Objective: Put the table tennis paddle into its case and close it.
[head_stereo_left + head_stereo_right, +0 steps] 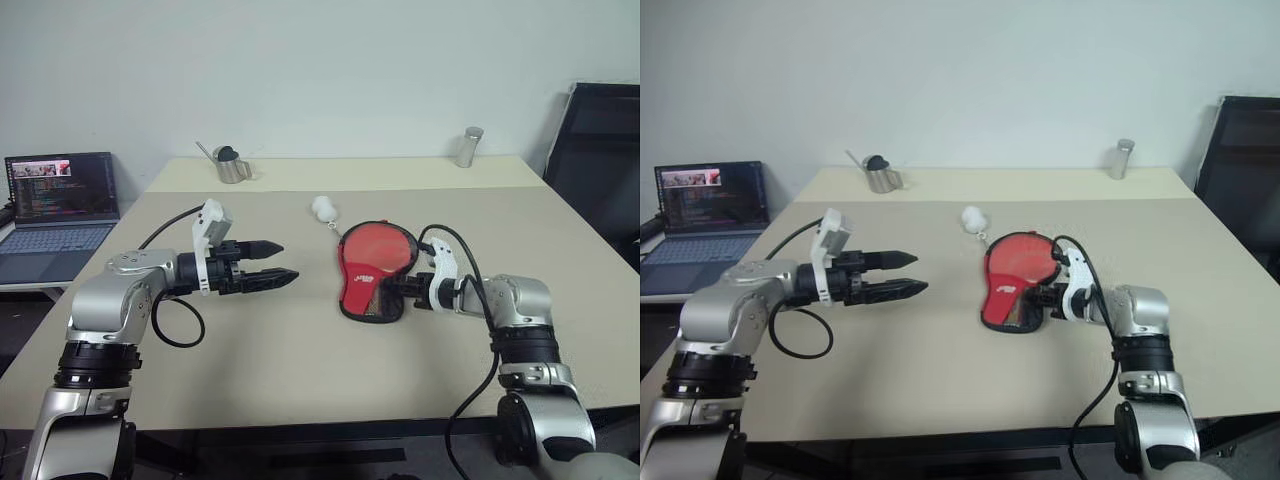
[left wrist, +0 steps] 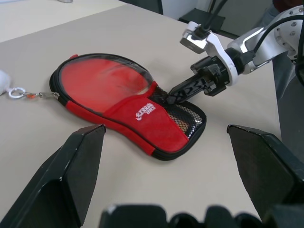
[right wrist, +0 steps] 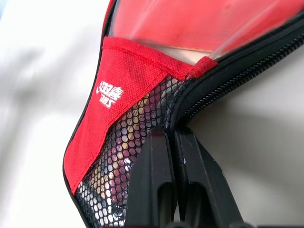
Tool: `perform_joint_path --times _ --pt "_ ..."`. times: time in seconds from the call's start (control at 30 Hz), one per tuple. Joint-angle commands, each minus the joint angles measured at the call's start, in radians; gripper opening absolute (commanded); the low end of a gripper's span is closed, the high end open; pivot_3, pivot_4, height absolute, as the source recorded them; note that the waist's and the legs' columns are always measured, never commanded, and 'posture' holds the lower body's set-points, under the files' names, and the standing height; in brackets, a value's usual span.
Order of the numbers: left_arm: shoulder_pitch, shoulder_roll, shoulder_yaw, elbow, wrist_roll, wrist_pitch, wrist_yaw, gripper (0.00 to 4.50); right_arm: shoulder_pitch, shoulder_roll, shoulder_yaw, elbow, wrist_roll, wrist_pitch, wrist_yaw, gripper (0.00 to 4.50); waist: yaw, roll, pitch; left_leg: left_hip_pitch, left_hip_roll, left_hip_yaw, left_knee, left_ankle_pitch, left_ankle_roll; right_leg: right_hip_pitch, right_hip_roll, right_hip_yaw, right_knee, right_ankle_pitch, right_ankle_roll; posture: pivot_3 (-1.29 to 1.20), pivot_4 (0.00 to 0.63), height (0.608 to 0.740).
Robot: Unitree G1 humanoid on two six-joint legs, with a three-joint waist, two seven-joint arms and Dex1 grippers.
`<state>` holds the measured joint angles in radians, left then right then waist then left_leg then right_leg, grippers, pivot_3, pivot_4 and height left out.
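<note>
Beige laminate covers the bench (image 1: pixel 300 370), which runs back to a plain white wall; a second bench joins it behind, carrying one small metal pitcher (image 1: pixel 232 165) and one metal shaker (image 1: pixel 468 147). One open laptop (image 1: pixel 58 212) sits off to my left and one black chair (image 1: pixel 598 160) stands at my right. One case (image 1: pixel 372 272) lies flat near the middle of the bench, red side up with its white logo and black mesh pocket towards me, and one table tennis paddle (image 2: pixel 107 83) lies inside it, its red face showing under the clear upper panel. A white pull tag (image 1: pixel 324 208) trails from the case's far end. My right tool (image 1: pixel 392 289) is pinched tight, its fingertips at the black zip edge of the case beside the mesh pocket; whether they grip the zip I cannot tell. My left tool (image 1: pixel 283 261) hovers above the bench well to the left of the case, fingers spread wide and holding nothing, pointing towards it.
</note>
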<state>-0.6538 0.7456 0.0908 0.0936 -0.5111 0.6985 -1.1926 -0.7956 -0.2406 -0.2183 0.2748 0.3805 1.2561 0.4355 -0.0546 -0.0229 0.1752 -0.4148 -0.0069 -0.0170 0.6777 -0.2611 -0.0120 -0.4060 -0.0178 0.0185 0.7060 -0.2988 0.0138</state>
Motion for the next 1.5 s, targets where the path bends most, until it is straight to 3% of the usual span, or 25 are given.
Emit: perform_joint_path --times 0.03,0.2,0.37,0.53,0.7,1.03,1.5 --pt "0.018 0.037 0.002 -0.068 -0.031 0.010 -0.033 4.50 0.031 -0.010 -0.025 -0.120 0.055 0.080 -0.009 0.02 0.000 0.000 0.000 0.000 0.000 0.000 0.000 0.000 0.000 0.000 0.000 0.000 0.000 0.000 0.000 0.00 0.150 0.740" --pt "0.094 0.107 -0.028 -0.138 -0.042 0.012 -0.122 4.50 0.100 0.041 -0.019 -0.284 0.107 0.196 -0.036 0.02 -0.002 0.000 0.000 0.000 0.000 0.000 -0.002 0.000 0.000 0.000 0.000 0.000 -0.002 0.000 0.000 0.00 0.150 0.740" --pt "0.172 0.213 -0.062 -0.151 -0.006 -0.059 -0.235 4.50 0.136 0.158 0.012 -0.405 0.147 0.280 -0.061 0.02 -0.005 0.000 0.000 0.000 0.000 0.000 -0.002 0.000 0.000 0.000 0.000 0.000 -0.002 0.000 0.000 0.00 0.150 0.740" --pt "0.197 0.252 -0.080 -0.168 -0.008 -0.088 -0.279 4.50 0.201 0.207 0.071 -0.520 0.194 0.354 -0.050 0.02 0.001 0.000 0.000 0.000 0.000 -0.002 -0.002 0.000 0.000 0.000 0.000 -0.001 -0.002 0.000 0.000 0.00 0.150 0.740" --pt "0.240 0.277 -0.090 -0.201 -0.008 -0.107 -0.303 4.50 0.275 0.174 0.141 -0.598 0.275 0.358 -0.040 0.02 0.003 0.000 0.000 0.000 0.000 -0.002 -0.002 0.000 0.000 0.001 0.000 -0.002 -0.004 0.000 0.000 0.00 0.150 0.740" --pt "0.271 0.294 -0.099 -0.244 -0.028 -0.103 -0.317 4.50 0.396 0.009 0.153 -0.680 0.431 0.358 -0.058 0.02 0.005 0.000 0.000 -0.001 0.000 -0.003 -0.002 0.000 0.001 0.001 0.000 -0.002 -0.006 -0.001 0.000 0.00 0.150 0.740" --pt "0.231 0.276 -0.102 -0.262 -0.079 -0.077 -0.310 4.50 0.436 -0.007 0.109 -0.691 0.563 0.358 -0.190 0.02 0.007 0.000 0.000 -0.001 0.000 -0.003 -0.002 0.000 0.001 0.002 0.000 -0.003 -0.007 -0.001 0.000 0.00 0.150 0.740"
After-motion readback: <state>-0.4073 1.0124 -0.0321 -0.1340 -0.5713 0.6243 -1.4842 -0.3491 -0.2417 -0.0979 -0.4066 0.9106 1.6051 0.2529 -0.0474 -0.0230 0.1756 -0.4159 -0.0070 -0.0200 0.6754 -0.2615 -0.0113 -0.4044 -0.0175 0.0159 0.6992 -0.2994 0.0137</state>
